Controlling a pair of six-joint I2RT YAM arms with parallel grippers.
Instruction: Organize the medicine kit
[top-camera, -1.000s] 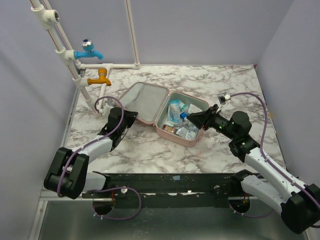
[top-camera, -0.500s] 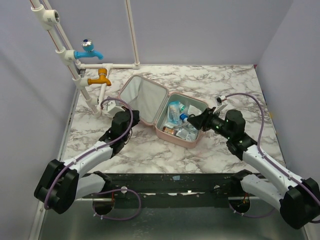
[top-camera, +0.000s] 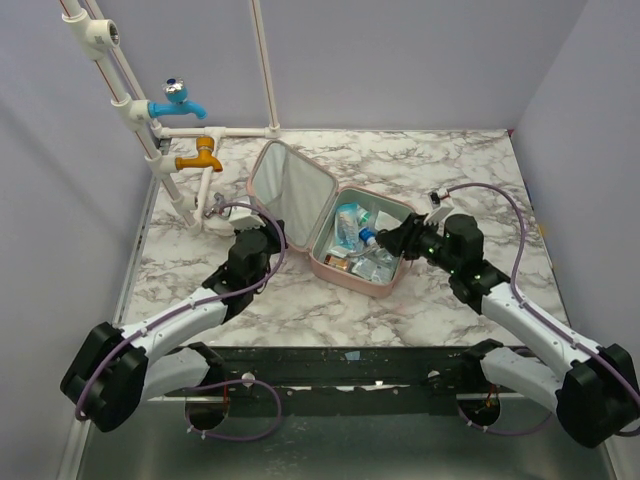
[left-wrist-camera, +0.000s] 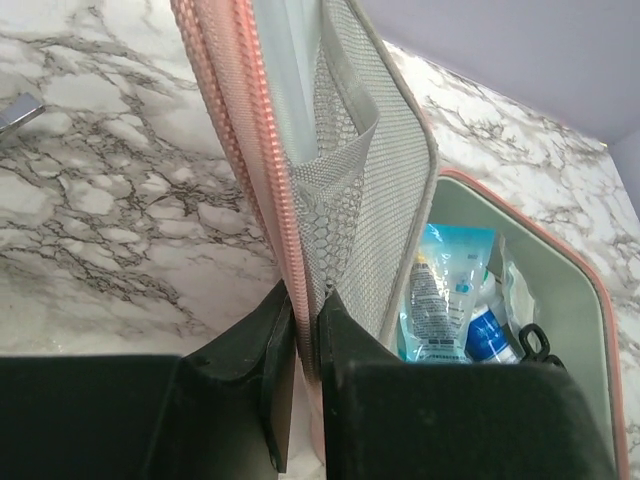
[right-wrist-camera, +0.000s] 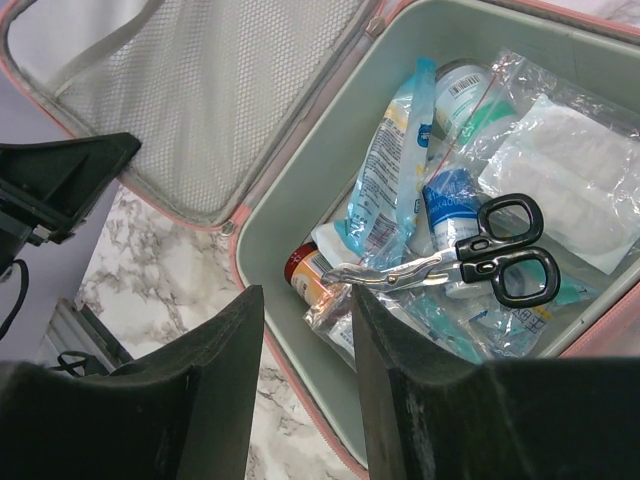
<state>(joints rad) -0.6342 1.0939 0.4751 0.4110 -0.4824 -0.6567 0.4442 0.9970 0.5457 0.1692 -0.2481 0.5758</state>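
The pale pink medicine kit (top-camera: 350, 276) lies open mid-table, its mesh-lined lid (top-camera: 290, 185) partly raised. My left gripper (top-camera: 272, 238) is shut on the lid's pink zipper edge (left-wrist-camera: 250, 130), which runs between its fingers (left-wrist-camera: 340, 330). Inside the grey base (right-wrist-camera: 290, 190) lie black-handled scissors (right-wrist-camera: 480, 265), a blue-and-white tube pack (right-wrist-camera: 385, 180), an orange bottle (right-wrist-camera: 310, 272) and a gauze packet (right-wrist-camera: 570, 190). My right gripper (top-camera: 388, 238) hovers over the base's right side, open, with nothing between its jaws (right-wrist-camera: 308, 300).
White pipes (top-camera: 262, 60) with a blue tap (top-camera: 178, 100) and an orange tap (top-camera: 200, 157) stand at the back left, close behind the lid. Lilac walls enclose the marble table (top-camera: 460, 160) on three sides.
My left gripper has swung the lid further up, moving right with it. The right gripper has lowered over the base and its jaws have widened slightly.
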